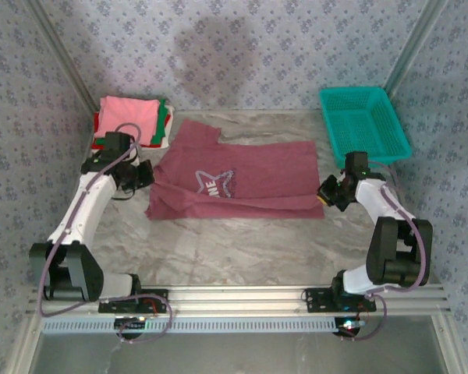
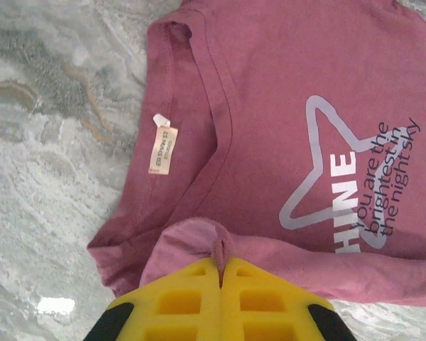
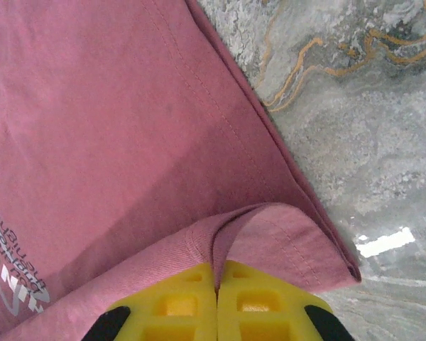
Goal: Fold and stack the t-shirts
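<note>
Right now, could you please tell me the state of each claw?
Left claw: closed on the maroon t-shirt.
Right claw: closed on the maroon t-shirt.

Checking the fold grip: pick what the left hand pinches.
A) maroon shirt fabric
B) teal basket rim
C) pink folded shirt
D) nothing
A: the left hand is shut on a bunched fold of the maroon t-shirt.

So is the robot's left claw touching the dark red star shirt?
Touching. In the left wrist view, the left gripper is shut, with a fold of the maroon SHINE t-shirt pinched between its yellow tips.
</note>
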